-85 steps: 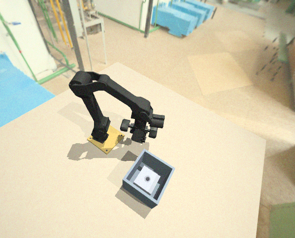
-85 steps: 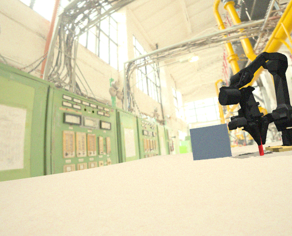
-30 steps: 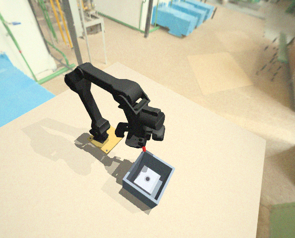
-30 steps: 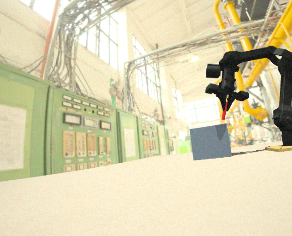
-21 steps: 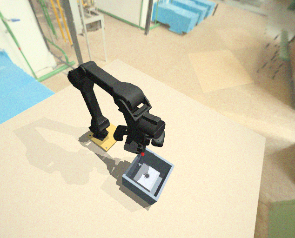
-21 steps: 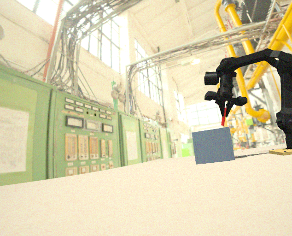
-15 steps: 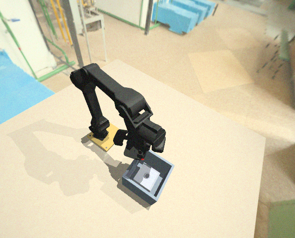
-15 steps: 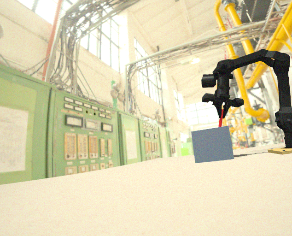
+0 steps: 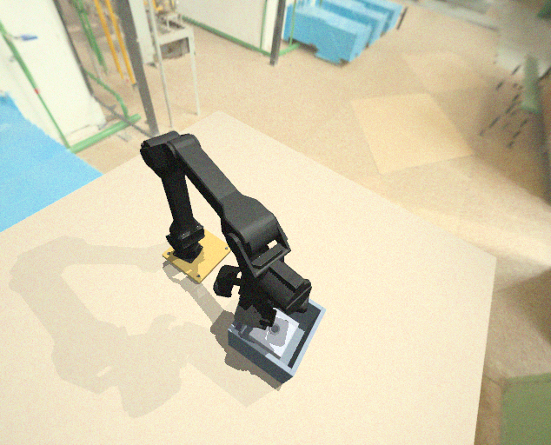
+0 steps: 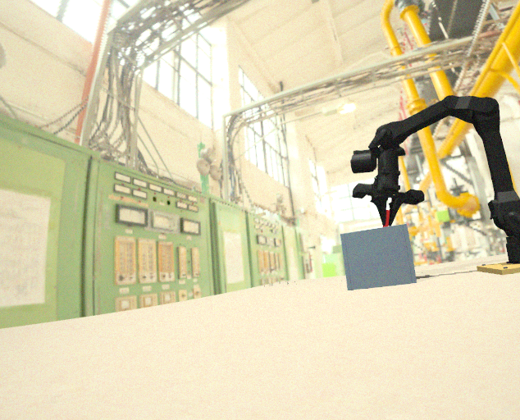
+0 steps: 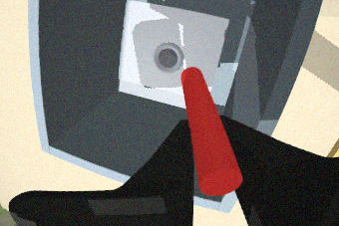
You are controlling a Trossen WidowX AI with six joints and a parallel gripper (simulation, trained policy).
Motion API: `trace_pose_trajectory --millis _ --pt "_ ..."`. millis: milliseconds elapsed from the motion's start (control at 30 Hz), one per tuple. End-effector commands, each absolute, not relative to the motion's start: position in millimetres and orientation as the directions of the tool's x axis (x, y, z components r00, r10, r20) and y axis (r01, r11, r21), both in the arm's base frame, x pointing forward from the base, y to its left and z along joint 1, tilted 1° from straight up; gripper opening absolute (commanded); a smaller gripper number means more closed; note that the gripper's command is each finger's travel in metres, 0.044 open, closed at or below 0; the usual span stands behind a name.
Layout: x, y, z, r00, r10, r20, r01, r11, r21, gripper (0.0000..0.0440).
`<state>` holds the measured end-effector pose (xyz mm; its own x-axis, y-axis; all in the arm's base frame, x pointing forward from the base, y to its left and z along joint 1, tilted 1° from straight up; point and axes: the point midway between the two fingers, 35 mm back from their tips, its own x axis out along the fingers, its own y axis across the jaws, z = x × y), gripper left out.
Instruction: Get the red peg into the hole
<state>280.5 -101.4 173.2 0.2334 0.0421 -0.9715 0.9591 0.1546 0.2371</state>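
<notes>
My gripper [image 9: 262,322] [image 10: 388,208] [image 11: 201,125] is shut on the red peg [image 10: 386,218] [image 11: 205,125] and holds it upright over the open blue-grey box [image 9: 262,356] [image 10: 377,258] [image 11: 75,76]. In the exterior view the peg's lower end dips behind the box's top edge. In the wrist view the peg's tip points down into the box, just right of and below the round hole [image 11: 169,57] [image 9: 275,328] in the pale plate [image 11: 201,33] [image 9: 288,341] on the box floor. The hand hides the peg in the top view.
The arm's yellow base plate [image 9: 211,251] [image 10: 506,267] lies on the beige table [image 9: 386,287] behind the box. The box walls stand below the fingers. Green control cabinets [image 10: 152,244] stand far beyond the table.
</notes>
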Motion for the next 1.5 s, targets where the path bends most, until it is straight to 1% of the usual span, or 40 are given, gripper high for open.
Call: trace_pose_trajectory --millis 0,800,833,933,1033,1467 --pt "285.1 -104.1 161.7 0.221 0.060 -0.973 0.959 0.167 0.228 0.0000" --pt "314.2 -103.1 100.0 0.189 0.124 -0.974 0.932 0.289 0.217 0.0000" --pt "314.7 -103.3 98.2 0.186 0.123 -0.975 0.931 0.295 0.215 0.0017" --pt "314.2 -103.0 92.8 0.170 0.125 -0.977 0.930 0.306 0.201 0.0096" --pt "311.7 -102.2 89.5 0.146 0.131 -0.981 0.933 0.311 0.181 0.0149" --pt "318.4 -114.5 105.4 0.188 0.190 -0.964 0.927 0.290 0.238 0.0153"
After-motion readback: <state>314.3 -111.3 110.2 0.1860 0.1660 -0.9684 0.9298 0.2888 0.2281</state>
